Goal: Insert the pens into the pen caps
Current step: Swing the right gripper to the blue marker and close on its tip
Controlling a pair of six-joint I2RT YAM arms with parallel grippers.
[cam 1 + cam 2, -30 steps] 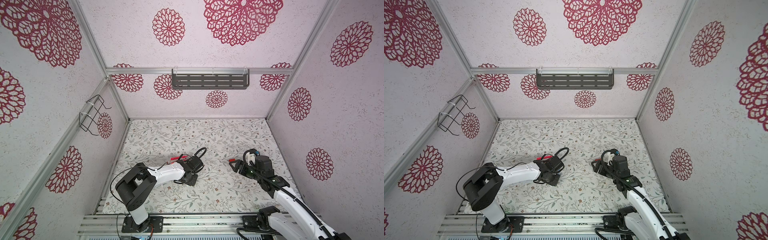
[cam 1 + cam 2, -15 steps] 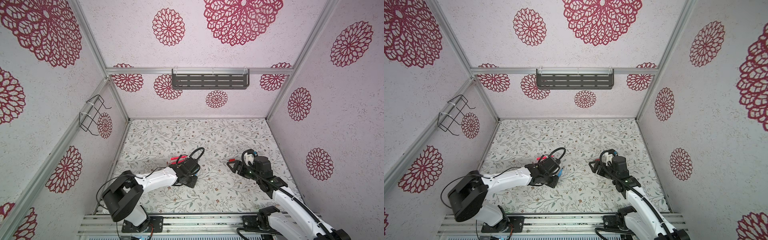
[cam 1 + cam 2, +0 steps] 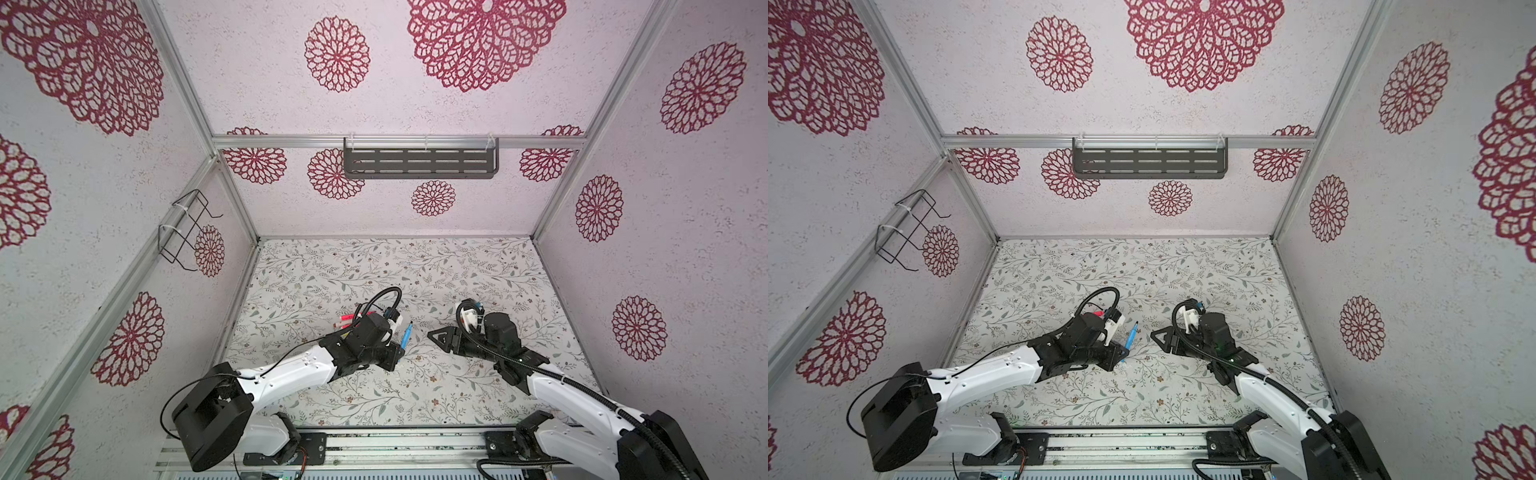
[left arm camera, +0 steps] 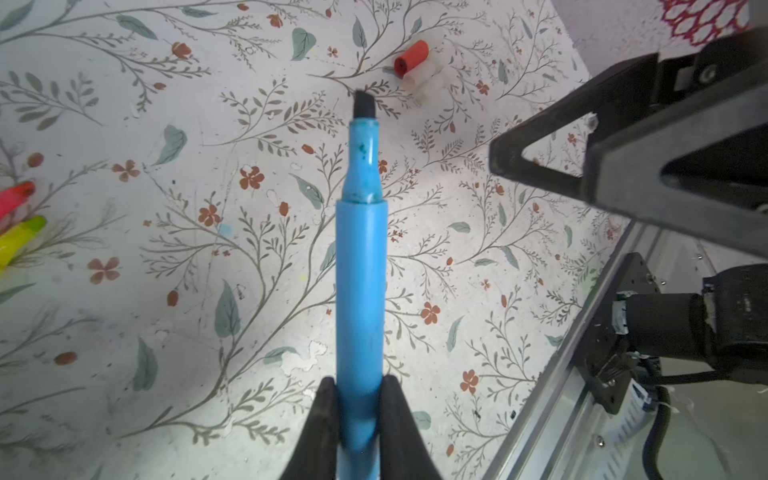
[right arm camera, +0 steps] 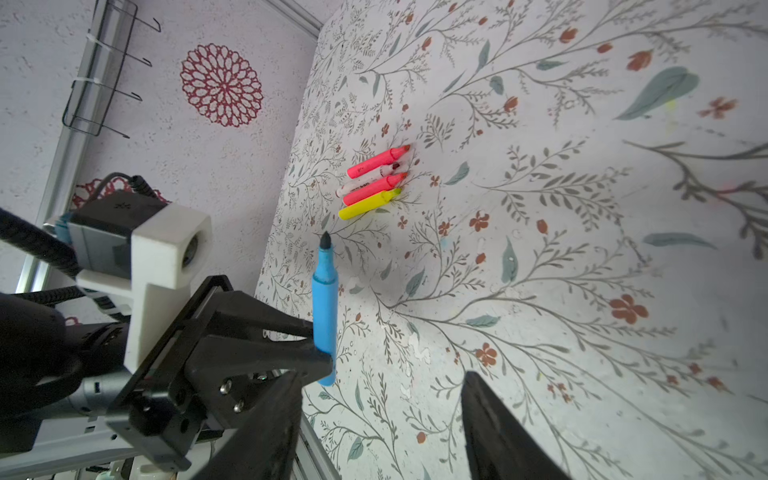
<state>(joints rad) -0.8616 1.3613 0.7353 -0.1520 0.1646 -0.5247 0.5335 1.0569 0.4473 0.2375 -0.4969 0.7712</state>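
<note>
Pinching the blue pen [image 4: 360, 291] near its tail with the left gripper [image 4: 359, 390], up off the mat [image 3: 415, 270], bare dark nib aimed in the left wrist view toward the red cap [image 4: 411, 58] lying flat against a pale cap [image 4: 424, 79]. Facing it with the right gripper [image 5: 382, 376], spread wide around nothing, near the nib end in both top views yet apart, bare mat beneath and on to the front rail [image 4: 561, 395]. Leaving four more pens [image 5: 374, 178] side by side and touching on the mat, partly hidden behind the left arm [image 3: 291, 374] in both top views.
</note>
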